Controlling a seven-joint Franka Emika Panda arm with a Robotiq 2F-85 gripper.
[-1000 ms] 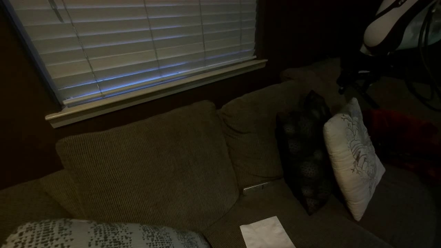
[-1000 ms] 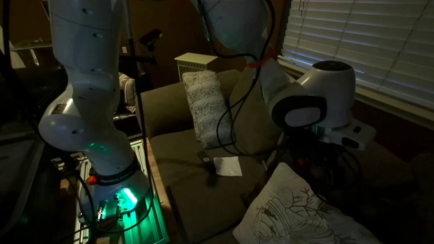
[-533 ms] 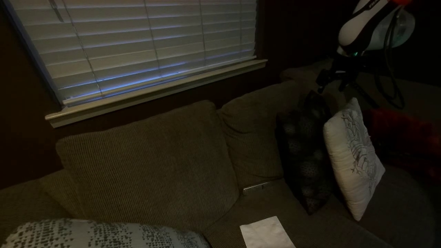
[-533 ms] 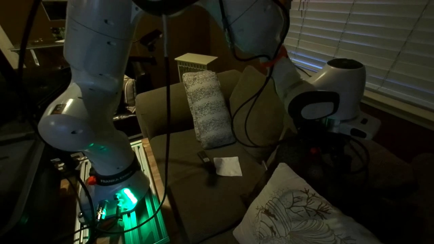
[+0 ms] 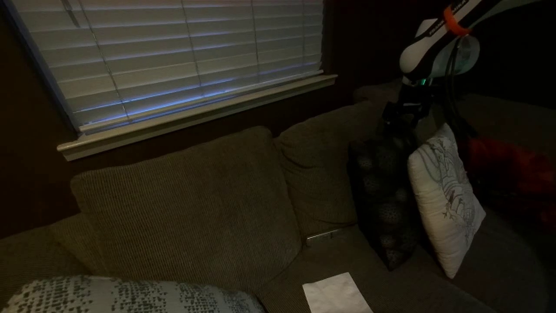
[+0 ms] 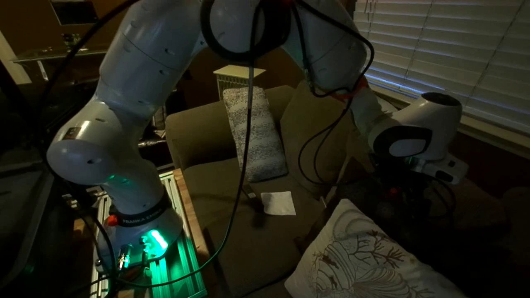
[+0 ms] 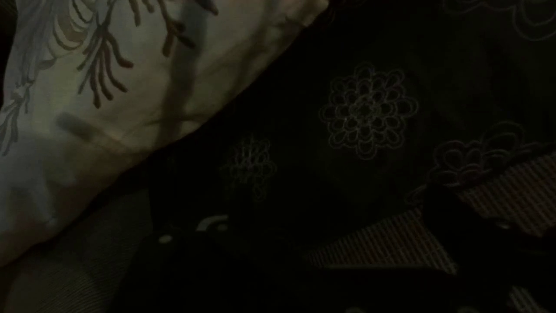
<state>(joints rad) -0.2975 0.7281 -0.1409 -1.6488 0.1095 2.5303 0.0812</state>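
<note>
My gripper point(image 5: 398, 121) hangs at the top of a dark pillow with pale flower outlines point(image 5: 384, 200), in dim light. In the wrist view the gripper point(image 7: 341, 200) is open, its two dark fingers apart over the same dark pillow point(image 7: 367, 108). I see nothing held; whether a fingertip touches the pillow I cannot tell. A white pillow with coral embroidery point(image 5: 447, 200) leans beside the dark one. It also shows in an exterior view point(image 6: 356, 256) and in the wrist view point(image 7: 130, 87). Ribbed sofa fabric point(image 7: 391, 243) shows between the fingers.
Sofa back cushions point(image 5: 186, 208) stand below the windowsill point(image 5: 195, 117). A white sheet point(image 6: 278, 203) and a dark remote point(image 6: 249, 191) lie on the seat. A grey patterned pillow point(image 6: 256, 132) leans at the sofa arm. Red cloth point(image 5: 508, 165) lies behind the white pillow. Cables hang from the arm.
The arm has reached forward. In an exterior view the gripper has moved left and lower, from the right edge to the dark pillow's top. The pillows look unmoved.
</note>
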